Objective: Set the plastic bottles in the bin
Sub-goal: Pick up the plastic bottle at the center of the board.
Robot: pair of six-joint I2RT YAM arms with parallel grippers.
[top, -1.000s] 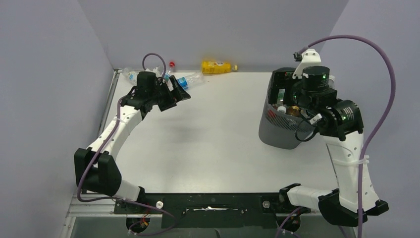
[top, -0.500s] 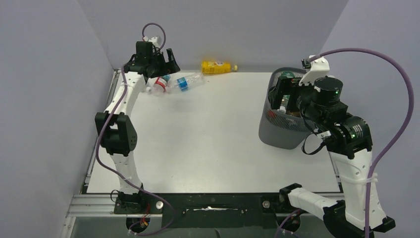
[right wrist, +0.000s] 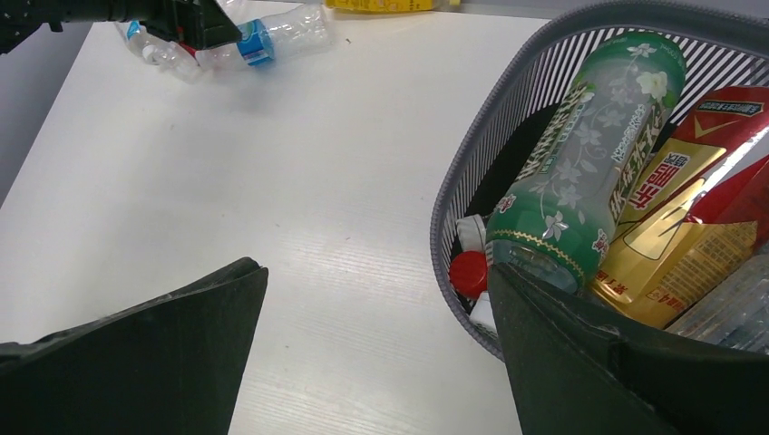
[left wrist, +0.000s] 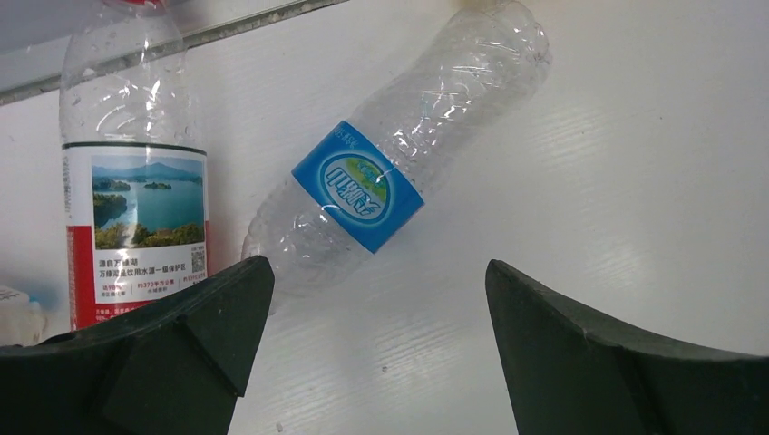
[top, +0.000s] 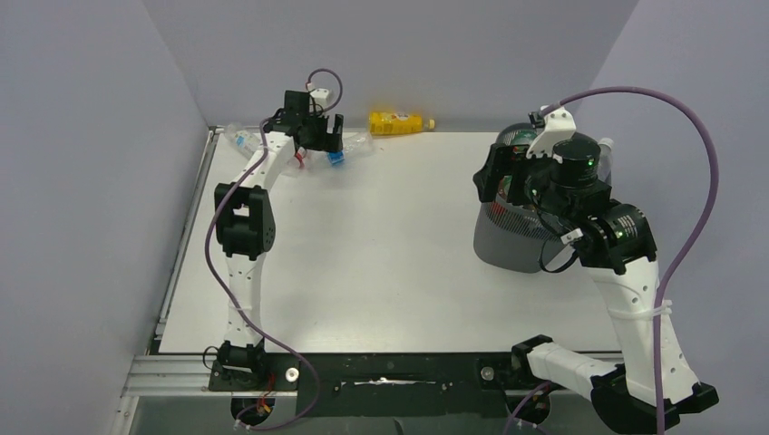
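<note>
While the left gripper (left wrist: 372,276) hung spread wide and empty at the far left of the table (top: 390,245), a blue-label bottle (left wrist: 363,186) lay on its side just beyond it, close beside a red-label bottle (left wrist: 136,227). A yellow bottle (top: 396,122) lay at the far edge. The right gripper (right wrist: 376,281), also released, hovered at the left rim of the bin (top: 508,245), which held a green bottle (right wrist: 585,154) among others.

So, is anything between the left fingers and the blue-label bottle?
Nothing visible. The left fingers stand open just short of the blue-label bottle, with bare table between. The red-label bottle sits close beside it.
</note>
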